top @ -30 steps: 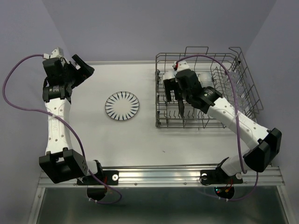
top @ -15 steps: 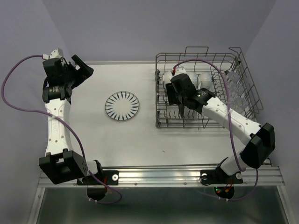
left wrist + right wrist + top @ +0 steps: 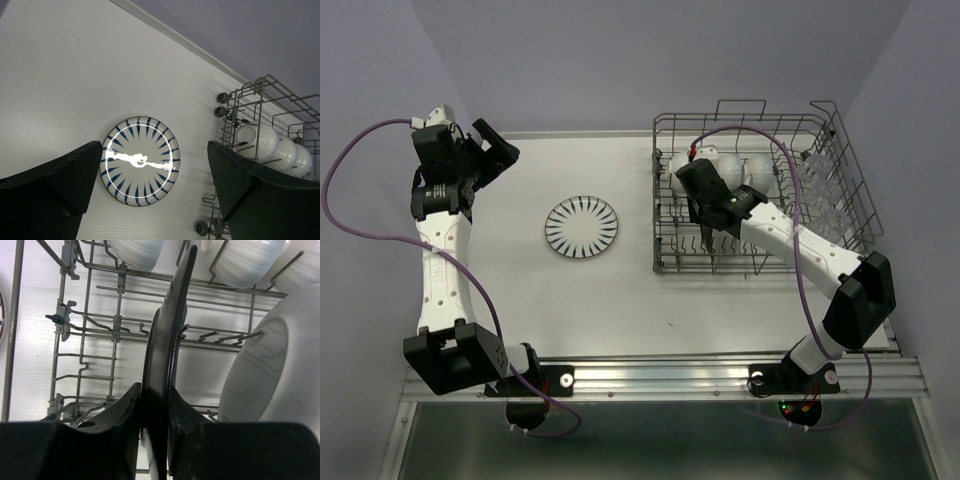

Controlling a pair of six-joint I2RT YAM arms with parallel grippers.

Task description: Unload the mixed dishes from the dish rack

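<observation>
The grey wire dish rack [image 3: 760, 268] stands at the right of the table. Inside it a dark plate [image 3: 172, 305] stands on edge between the tines. My right gripper [image 3: 155, 390] is shut on its rim, one finger on each face. In the top view the right gripper [image 3: 692, 205] is low in the rack's left half. White bowls [image 3: 735, 165] line the rack's far side, and clear tumblers [image 3: 820, 190] fill the right section. A large white dish [image 3: 270, 370] stands just right of the dark plate. My left gripper [image 3: 495, 148] hangs open at the far left, holding nothing.
A round plate with dark blue radial stripes [image 3: 581, 226] lies flat on the table left of the rack, and shows between the left fingers as the striped plate [image 3: 141, 167]. Rack tines [image 3: 90, 340] and bowls [image 3: 245, 260] crowd the held plate.
The right gripper has moved deeper into the rack and closed from wide open onto the dark plate's rim. The left arm has not moved.
</observation>
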